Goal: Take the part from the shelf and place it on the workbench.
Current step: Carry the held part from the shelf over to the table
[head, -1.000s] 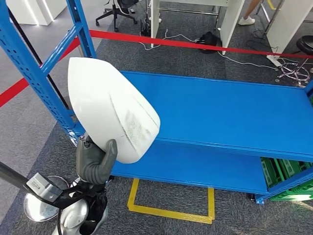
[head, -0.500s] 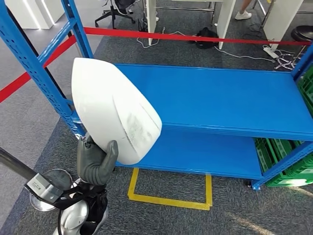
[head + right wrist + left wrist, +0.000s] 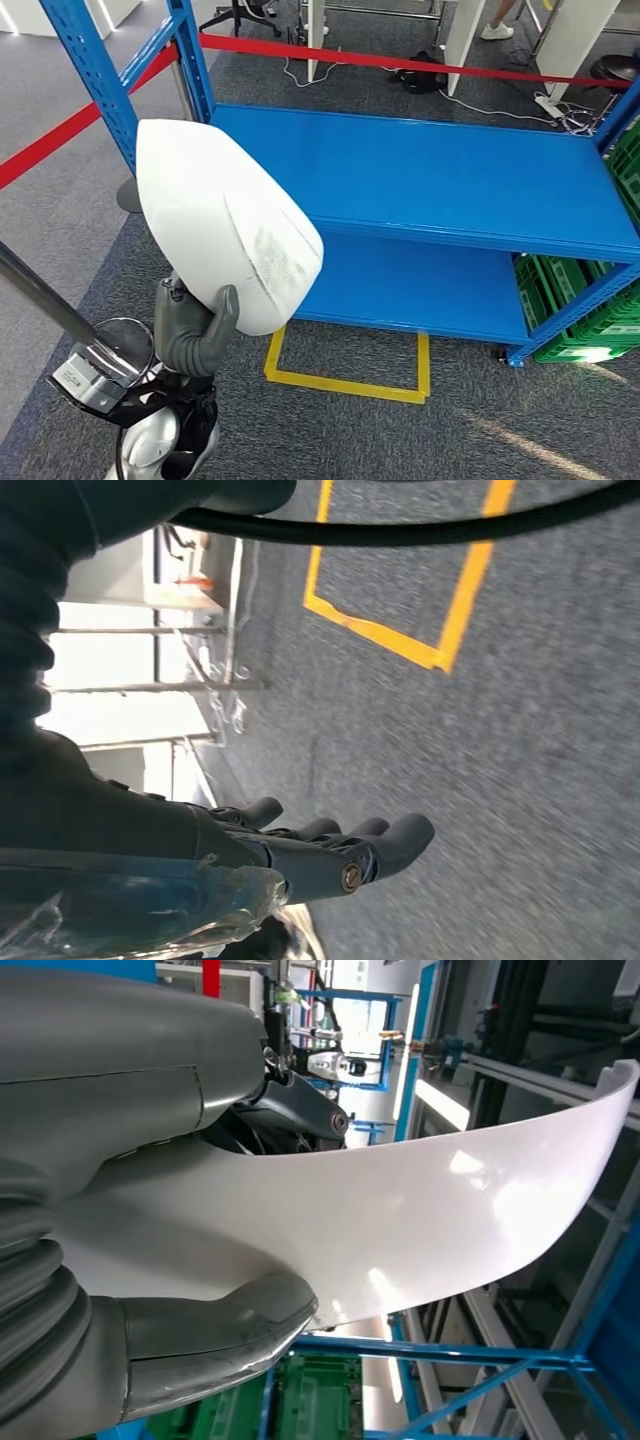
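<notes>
While I watch from far away, I list what I see, biggest first.

Shelf: the big blue shelf (image 3: 468,190) fills the middle and right of the head picture. Its two flat boards lie one above the other, with blue posts at the upper left.

Floor: grey carpet (image 3: 543,430) runs along the bottom, and a yellow tape square (image 3: 347,385) sits on it at bottom centre, just in front of the shelf.

Part: the white curved part (image 3: 223,225) is at centre left of the head picture, held up in the air in front of the shelf's left end. I see a scuffed grey patch on its lower right side.

Crates: green crates (image 3: 596,310) sit at the right edge, beside the shelf's low board.

Tape: a red barrier tape (image 3: 392,62) runs across the top.

Left hand: my left hand (image 3: 192,330) grips the part from below, thumb pressed on its edge.

Right hand: my right hand (image 3: 332,850) hangs over the carpet, fingers spread straight, holding nothing.
</notes>
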You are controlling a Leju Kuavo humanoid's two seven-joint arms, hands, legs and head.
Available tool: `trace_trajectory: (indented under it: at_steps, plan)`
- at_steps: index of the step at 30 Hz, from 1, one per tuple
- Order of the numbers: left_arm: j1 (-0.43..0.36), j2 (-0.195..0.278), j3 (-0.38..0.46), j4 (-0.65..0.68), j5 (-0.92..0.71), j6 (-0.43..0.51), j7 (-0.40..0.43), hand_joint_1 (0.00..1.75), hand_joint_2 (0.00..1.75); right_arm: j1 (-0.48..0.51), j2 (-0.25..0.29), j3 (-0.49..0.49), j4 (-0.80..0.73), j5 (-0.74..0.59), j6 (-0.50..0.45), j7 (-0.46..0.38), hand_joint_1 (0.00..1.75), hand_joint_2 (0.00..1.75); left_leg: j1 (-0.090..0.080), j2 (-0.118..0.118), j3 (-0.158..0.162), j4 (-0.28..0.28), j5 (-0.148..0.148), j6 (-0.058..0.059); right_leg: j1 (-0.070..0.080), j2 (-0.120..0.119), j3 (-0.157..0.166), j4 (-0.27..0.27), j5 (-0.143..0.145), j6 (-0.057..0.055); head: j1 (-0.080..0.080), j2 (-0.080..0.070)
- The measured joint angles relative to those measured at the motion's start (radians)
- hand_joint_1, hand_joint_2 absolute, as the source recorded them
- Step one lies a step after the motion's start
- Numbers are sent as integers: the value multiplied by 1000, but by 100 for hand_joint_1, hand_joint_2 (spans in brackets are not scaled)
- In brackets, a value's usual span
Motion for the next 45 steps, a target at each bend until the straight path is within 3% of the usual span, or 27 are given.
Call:
trace_trajectory:
  at_steps: [2,3,4,5,7,9,11,13,14,17,18,19,20,21,23,25,26,28,30,32,33,34,36,38,40,43,45]
  plan:
    - [0,0,0,0,-1,1,0,175,175,0,0,0,0,2,0,-1,0,175,-2,1,-27,1,22,6,0,0,-36,135,-96,6,2,0]
    - [1,1,0,0,-2,1,0,175,175,0,0,0,0,2,0,-2,0,175,-3,1,-42,2,34,6,1,0,-44,192,-118,7,2,0]
    - [1,1,0,0,-2,2,0,175,175,-1,0,0,0,3,0,-2,0,175,-3,1,-58,2,46,5,1,0,-38,219,-116,6,2,0]
    - [1,2,0,0,-2,3,0,175,175,-1,0,0,0,4,0,-2,0,175,-4,1,-73,3,57,4,1,0,-12,209,-95,5,2,0]
    - [1,2,0,0,-2,3,0,175,175,-3,-1,0,0,5,0,-2,0,175,-4,0,-98,5,79,-2,1,1,87,94,-50,1,2,0]
    - [1,2,0,0,-3,3,0,175,175,-6,-2,0,0,5,0,-3,0,175,-6,-1,-112,6,99,-12,4,2,184,-49,-57,-5,1,0]
    - [1,2,-1,-1,-4,3,-1,175,175,-8,-2,0,0,6,0,-4,0,175,-6,0,-117,4,117,-23,10,5,209,-103,-71,-14,2,0]
    - [1,2,-1,-1,-4,3,-1,175,175,-6,-2,0,0,5,1,-5,0,175,-4,1,-122,5,124,-35,9,3,192,-100,-56,-31,3,0]
    - [2,2,-1,-1,-4,3,-1,175,175,-6,-2,0,0,6,1,-4,0,175,-3,1,-130,20,102,-41,8,0,183,-101,-45,-39,2,0]
    - [3,4,-1,-1,-4,4,-1,175,175,-9,-1,0,0,9,2,-4,0,175,-2,0,-182,183,-50,-52,6,-3,141,-101,-5,-53,-2,0]
    - [3,6,-1,-1,-4,5,-1,175,175,-9,-1,0,0,11,2,-4,0,175,-2,0,-195,248,-81,-54,7,-4,123,-100,9,-53,-3,0]
    - [4,7,-1,-1,-4,6,-1,175,175,-9,-1,0,0,13,2,-4,0,175,-2,0,-196,289,-86,-54,7,-5,105,-98,22,-53,-3,0]
    - [5,8,0,-1,-4,6,-1,175,175,-8,-1,0,0,14,3,-4,0,175,-2,0,-182,300,-69,-53,7,-6,87,-97,35,-52,-3,0]
    - [5,9,0,-1,-4,6,-1,175,175,-9,-1,0,0,15,3,-4,0,175,-2,0,-150,276,-42,-51,7,-6,70,-96,47,-50,-3,0]
    - [4,9,0,-2,-4,6,-1,175,175,-11,-1,0,0,16,3,-4,0,175,-2,0,-40,150,-18,-46,9,-5,44,-92,70,-44,-3,0]
    - [2,8,0,-4,-4,6,-1,175,175,-12,-1,0,0,16,3,-5,0,175,-4,-1,49,24,-39,-37,11,-4,27,-88,91,-35,-2,0]
    - [2,8,0,-5,-4,6,-2,175,175,-12,-1,0,0,16,3,-5,0,175,-7,-1,63,-6,-45,-31,12,-5,20,-89,103,-30,-2,0]
    - [5,9,1,-5,-4,6,-2,175,175,-9,-1,0,0,16,3,-5,0,175,-9,-1,46,-13,-34,-16,8,-5,8,-92,117,-19,-1,0]
    - [7,10,2,-5,-4,6,-2,175,175,-3,-1,0,0,16,3,-5,0,175,-7,1,27,-13,-12,-2,5,-4,-13,-45,60,-9,2,0]
    - [7,10,2,-5,-4,6,-2,175,175,0,-2,0,0,17,4,-4,0,175,-7,1,3,-13,10,5,5,-4,-47,83,-45,-2,6,0]
    - [8,10,2,-5,-4,6,-2,175,175,0,-2,0,0,17,4,-4,0,175,-7,1,-11,-12,22,6,5,-4,-60,153,-81,0,6,0]
    - [8,10,2,-5,-4,6,-2,175,175,-1,-2,0,0,17,5,-4,0,175,-8,1,-26,-11,33,5,5,-4,-62,201,-94,1,6,0]
    - [9,10,2,-5,-4,6,-2,175,175,-1,-2,0,0,17,5,-4,0,175,-8,1,-54,-7,53,3,5,-4,-16,195,-65,-1,6,0]
    - [10,10,2,-5,-4,8,-3,175,175,-3,-2,0,0,17,5,-4,0,175,-8,0,-80,-2,70,-4,5,-3,91,64,-35,-4,7,0]
    - [11,9,2,-6,-6,17,-9,175,175,-7,-2,0,0,18,5,-5,0,175,-10,0,-95,3,83,-13,7,0,177,-63,-47,-10,6,0]
    - [14,7,4,-8,-13,40,-23,175,175,-6,-1,0,0,21,5,-8,0,175,-9,1,-99,3,99,-29,10,2,184,-97,-51,-28,6,0]
    - [17,5,4,-10,-20,59,-27,175,175,-6,-1,0,0,24,3,-10,0,175,-7,1,-114,33,68,-41,8,1,178,-97,-39,-42,3,0]
